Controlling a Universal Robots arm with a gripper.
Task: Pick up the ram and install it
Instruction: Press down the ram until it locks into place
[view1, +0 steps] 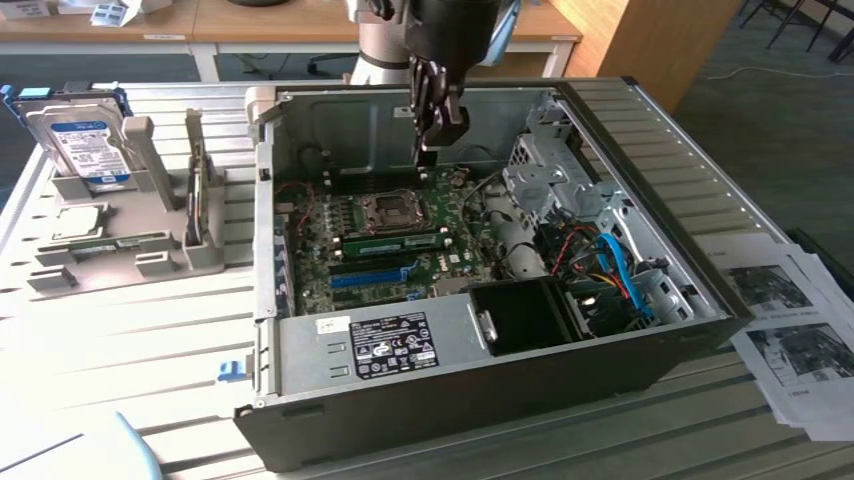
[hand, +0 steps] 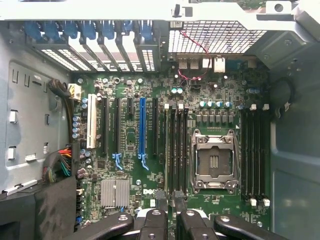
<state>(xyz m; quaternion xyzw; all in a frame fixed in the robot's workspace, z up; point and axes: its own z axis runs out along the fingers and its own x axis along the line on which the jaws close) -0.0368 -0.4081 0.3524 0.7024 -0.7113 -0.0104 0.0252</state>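
A ram stick (view1: 396, 243), green with white labels, stands on edge in a slot of the motherboard (view1: 441, 265) beside the empty CPU socket (view1: 392, 208). My gripper (view1: 427, 150) hangs inside the open computer case, above the back of the board and well clear of that stick. In the wrist view its two dark fingertips (hand: 161, 199) stand a little apart over the board, and the gripper (hand: 170, 200) has nothing between them. Just past the tips run the black memory slots (hand: 177, 150). A thin greenish stick (view1: 114, 243), possibly another ram, lies on the grey rack.
The grey rack (view1: 160, 260) at the exterior view's left holds a hard drive (view1: 83, 145) upright. Drive cages (view1: 554, 175), blue cables (view1: 621, 265) and a black fan shroud (view1: 527, 312) crowd the case's right side. A long blue slot (hand: 142, 130) lies near the memory slots. Papers (view1: 794, 335) lie at the right.
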